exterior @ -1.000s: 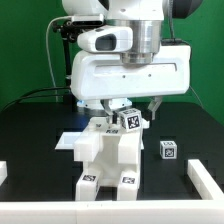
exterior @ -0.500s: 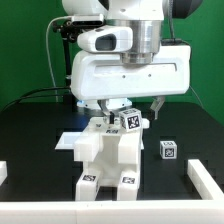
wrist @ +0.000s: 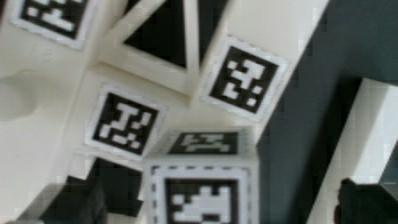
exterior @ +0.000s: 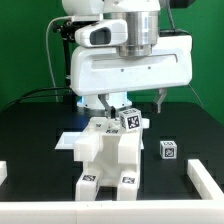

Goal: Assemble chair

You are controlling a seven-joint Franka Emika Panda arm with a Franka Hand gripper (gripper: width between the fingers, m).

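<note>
The partly built chair [exterior: 108, 152] stands in the middle of the black table, made of chunky white blocks with square tags on its front feet. A small tagged post [exterior: 131, 119] sticks up from its top. My gripper [exterior: 133, 104] hovers just above that post, open, one dark finger on each side and touching nothing. In the wrist view the tagged post [wrist: 201, 194] lies between the two dark fingers [wrist: 80, 203], with gaps on both sides, and the tagged chair pieces [wrist: 240, 75] lie beyond it. A loose tagged chair block [exterior: 169, 150] sits on the table at the exterior view's right.
A thin flat white board [exterior: 66, 140] lies behind the chair at the exterior view's left. Low white rails [exterior: 206, 180] edge the table at both front corners. A green wall stands behind the arm.
The jaws opened wider off the post, and the arm has lifted a little. The chair and the loose block have not moved.
</note>
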